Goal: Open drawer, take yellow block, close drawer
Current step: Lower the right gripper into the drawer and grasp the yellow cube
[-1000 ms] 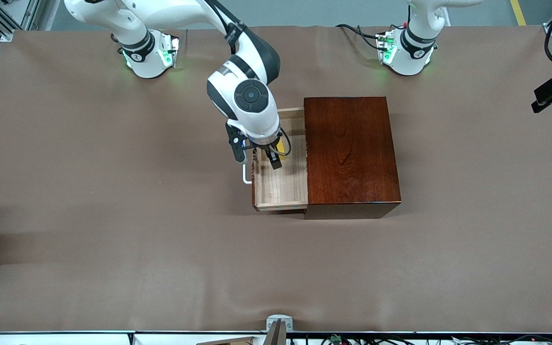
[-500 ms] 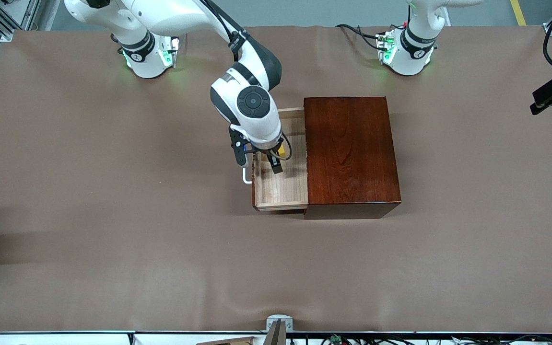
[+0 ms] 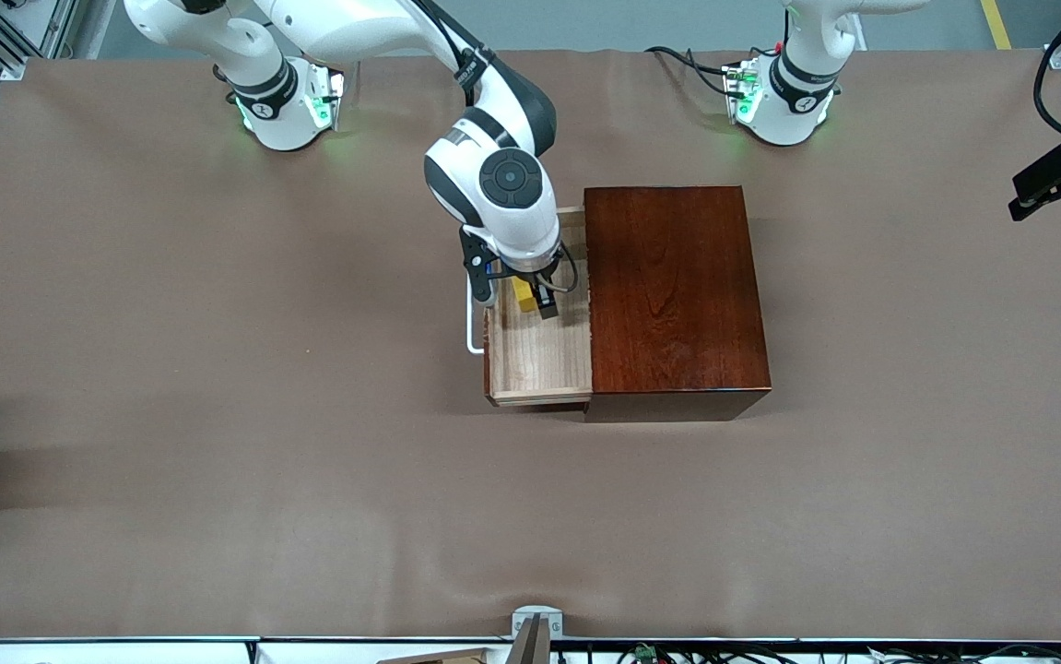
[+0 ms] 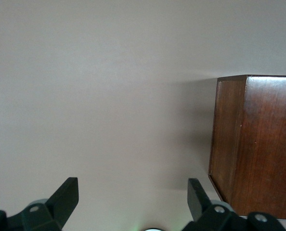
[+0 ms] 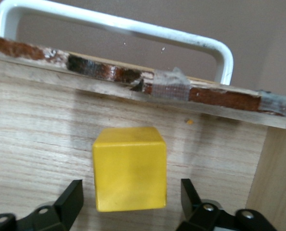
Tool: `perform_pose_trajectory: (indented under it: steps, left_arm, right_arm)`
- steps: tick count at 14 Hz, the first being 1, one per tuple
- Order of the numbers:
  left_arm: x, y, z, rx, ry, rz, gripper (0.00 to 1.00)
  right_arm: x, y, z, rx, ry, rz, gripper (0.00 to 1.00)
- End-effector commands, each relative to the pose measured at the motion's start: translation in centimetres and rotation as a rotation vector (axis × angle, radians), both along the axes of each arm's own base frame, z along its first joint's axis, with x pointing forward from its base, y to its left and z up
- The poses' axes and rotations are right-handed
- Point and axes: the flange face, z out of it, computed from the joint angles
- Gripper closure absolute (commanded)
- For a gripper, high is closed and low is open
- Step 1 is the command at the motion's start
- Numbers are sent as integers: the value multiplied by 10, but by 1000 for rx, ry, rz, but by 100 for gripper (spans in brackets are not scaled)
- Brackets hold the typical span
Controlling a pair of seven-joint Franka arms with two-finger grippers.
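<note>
Step in hand: the drawer [image 3: 537,355] stands pulled out of the wooden box [image 3: 673,295] toward the right arm's end of the counter [image 3: 217,369]; by my reading, the grasp on the yellow block [image 5: 129,168] is the move under way.
Yellow block, place: on the pale drawer floor, in the part of the drawer farther from the front camera, close inside the drawer front that carries the white handle [image 5: 119,24], apart from the side walls.
Right gripper [image 5: 128,202]: down inside the drawer, its jaws released, one on each side of the block with a gap showing on both sides; nothing is grasped yet.
Left gripper [image 4: 131,199]: waiting in the air over bare counter at the left arm's end, beside the box, jaws released and empty.
Doing it well: keep the block centred between the fingers so that both pads meet flat opposite faces together; a one-sided touch would likely slide or twist the cube on the smooth wood.
Depth: pads should sit around the cube's middle height, not scraping the floor.
Lift: straight up, clear of the drawer front and handle, before any sideways travel.
Risk: a corner-on pinch may squirt the block toward the drawer front.
Left to do: lift out, then push the drawer shut.
</note>
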Motion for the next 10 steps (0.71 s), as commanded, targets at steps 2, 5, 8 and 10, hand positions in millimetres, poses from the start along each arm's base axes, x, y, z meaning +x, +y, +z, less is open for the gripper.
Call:
perform_pose_trajectory:
  steps: [2, 5, 8, 10]
  left_arm:
    - [-6, -4, 6, -19, -4, -5, 0]
    - [-9, -2, 9, -20, -7, -3, 0]
    - [-9, 2, 10, -20, -7, 4, 0]
    - [-10, 5, 8, -14, 2, 10, 0]
  right_arm:
    - [-2, 8, 2, 0, -22, 1, 100]
    - [9, 2, 19, 10, -22, -19, 100]
    - [21, -6, 33, -8, -4, -33, 100]
    - [36, -18, 54, -21, 12, -32, 100]
